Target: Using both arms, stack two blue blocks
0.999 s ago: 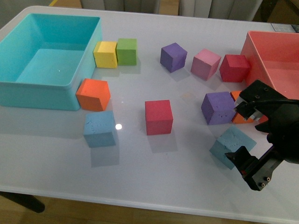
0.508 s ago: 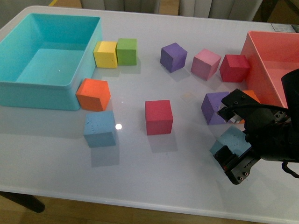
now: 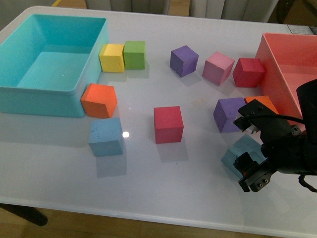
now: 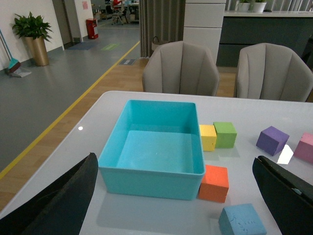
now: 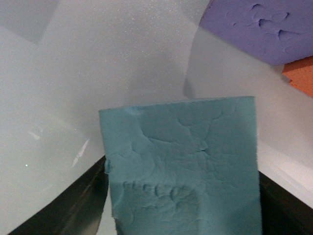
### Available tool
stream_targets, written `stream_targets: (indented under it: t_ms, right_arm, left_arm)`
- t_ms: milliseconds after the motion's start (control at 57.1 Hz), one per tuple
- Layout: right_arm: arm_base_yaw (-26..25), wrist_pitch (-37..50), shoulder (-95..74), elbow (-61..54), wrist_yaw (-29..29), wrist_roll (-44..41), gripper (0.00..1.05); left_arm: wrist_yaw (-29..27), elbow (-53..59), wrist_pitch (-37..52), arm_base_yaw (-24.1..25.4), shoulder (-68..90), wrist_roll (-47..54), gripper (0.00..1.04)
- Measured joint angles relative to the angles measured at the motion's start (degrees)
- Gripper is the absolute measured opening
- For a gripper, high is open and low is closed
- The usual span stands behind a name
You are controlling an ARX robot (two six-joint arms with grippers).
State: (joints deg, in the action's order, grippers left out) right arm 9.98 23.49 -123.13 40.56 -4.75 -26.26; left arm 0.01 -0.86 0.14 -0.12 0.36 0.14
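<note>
front view: the right gripper (image 3: 246,148) sits at the near right of the table (image 3: 163,188), its two black fingers (image 3: 253,177) on opposite sides of the right blue block (image 3: 236,153). this block rests on the table just in front of a purple cube (image 3: 228,114), with an orange cube (image 3: 266,102) and the pink bin (image 3: 282,44) behind it. it is a cube with no long axis, and it is turned so one corner points toward the near table edge. the left blue block (image 3: 106,137) lies well apart on the left. it is nearly square to the table edge, just in front of another orange cube (image 3: 99,100) and near the teal bin (image 3: 39,94). the left arm does not show here.

left wrist view: only this view shows the left gripper (image 4: 174,196). its dark fingers (image 4: 58,205) are spread wide, holding nothing, high above the table. the left blue block (image 4: 242,221) lies below, nearer the other finger, beside the orange cube (image 4: 214,182) and the teal bin (image 4: 146,183).

right wrist view: only here is the right gripper seen close. the right blue block (image 5: 183,166) sits in the gap between the two black fingers (image 5: 68,210), which are still closing on its opposite sides, not yet pinching it. the purple cube (image 5: 259,27) lies just beyond.
</note>
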Motion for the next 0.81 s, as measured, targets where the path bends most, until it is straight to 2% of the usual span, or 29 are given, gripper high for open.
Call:
stream_targets:
  t_ms: [35,140,280,351,578,806]
  right_arm:
    - [-0.3,-0.4,0.8,-0.5,-0.5,0.0,0.55]
    - [-1.0,-2.3,4.0,-1.8,-2.7,0.2,0.48]
    - [-1.4,-5.6,11.4,-2.1,-7.8,2.6,0.45]
    - [-1.1,-6.5,14.0,-1.2,-8.7,4.1,0.44]
    - [2.8,-9.1,13.2,8.1,-6.6,8.8,0.42]
    - [8.0,-13.6,2.1,24.5,-1.7,12.7,0.42]
  left_arm:
    - [0.0,0.0,0.0,0.0,0.0,0.0,0.96]
    - [0.0,0.0,0.0,0.0,0.0,0.0,0.96]
    - [0.0,0.0,0.0,0.0,0.0,0.0,0.96]
    - [0.0,0.0,0.0,0.0,0.0,0.0,0.96]
    - [0.0,0.0,0.0,0.0,0.0,0.0,0.96]
    - [0.0,0.0,0.0,0.0,0.0,0.0,0.96]
